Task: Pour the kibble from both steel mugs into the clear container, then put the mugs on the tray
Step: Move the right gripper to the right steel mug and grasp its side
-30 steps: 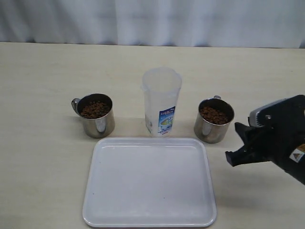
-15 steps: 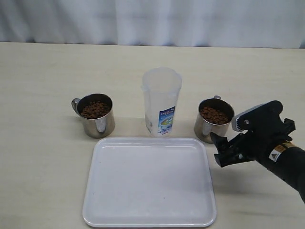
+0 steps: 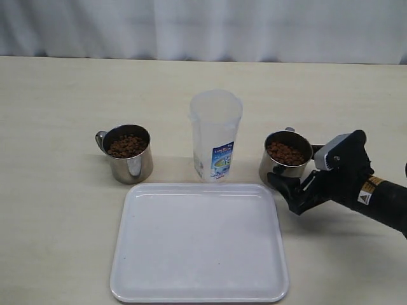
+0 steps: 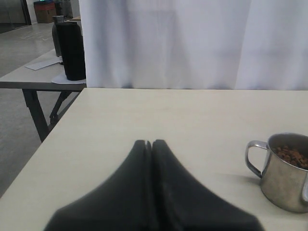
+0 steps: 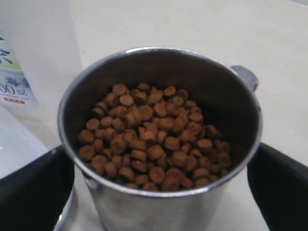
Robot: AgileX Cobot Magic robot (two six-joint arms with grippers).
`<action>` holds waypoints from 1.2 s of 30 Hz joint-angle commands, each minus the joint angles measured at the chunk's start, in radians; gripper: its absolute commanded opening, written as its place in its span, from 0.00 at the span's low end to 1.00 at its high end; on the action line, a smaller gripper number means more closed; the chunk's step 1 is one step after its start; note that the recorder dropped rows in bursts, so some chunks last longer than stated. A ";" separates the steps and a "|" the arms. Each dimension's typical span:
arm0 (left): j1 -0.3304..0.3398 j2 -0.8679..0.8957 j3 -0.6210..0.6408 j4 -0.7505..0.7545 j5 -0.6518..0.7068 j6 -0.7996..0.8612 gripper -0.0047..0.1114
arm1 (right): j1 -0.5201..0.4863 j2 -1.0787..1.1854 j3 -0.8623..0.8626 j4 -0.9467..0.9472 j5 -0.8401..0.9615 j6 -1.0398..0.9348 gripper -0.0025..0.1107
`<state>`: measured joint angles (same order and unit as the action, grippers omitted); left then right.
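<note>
Two steel mugs of reddish-brown kibble flank the clear container, which stands upright behind the white tray. The left mug is untouched and also shows in the left wrist view as the left mug. My right gripper is open, one finger on each side of the right mug. In the right wrist view the right mug sits between the fingers, full of kibble. My left gripper is shut on nothing, high over bare table, and out of the exterior view.
A white curtain hangs behind the table. The left wrist view shows the table's side edge, and beyond it another table with a black cylinder. The clear container stands close beside the right mug.
My right arm has moved left and lower, from open table to the right mug, bringing its open fingers to either side of it. Mugs, container and tray have not moved.
</note>
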<state>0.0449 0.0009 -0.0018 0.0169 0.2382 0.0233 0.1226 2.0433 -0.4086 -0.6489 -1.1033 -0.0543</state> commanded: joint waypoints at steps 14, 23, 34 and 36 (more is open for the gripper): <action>-0.005 -0.001 0.002 -0.003 -0.011 -0.002 0.04 | -0.005 0.108 -0.080 0.050 -0.118 0.027 0.49; -0.005 -0.001 0.002 -0.003 -0.011 -0.002 0.04 | -0.005 0.108 -0.080 0.077 -0.118 0.054 0.49; -0.005 -0.001 0.002 -0.003 -0.006 -0.002 0.04 | -0.005 0.108 -0.118 0.035 -0.118 0.080 0.85; -0.005 -0.001 0.002 -0.003 -0.006 -0.002 0.04 | -0.005 0.108 -0.135 0.004 -0.108 0.104 0.85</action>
<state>0.0449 0.0009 -0.0018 0.0169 0.2382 0.0233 0.1226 2.1476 -0.5222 -0.6020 -1.2167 0.0253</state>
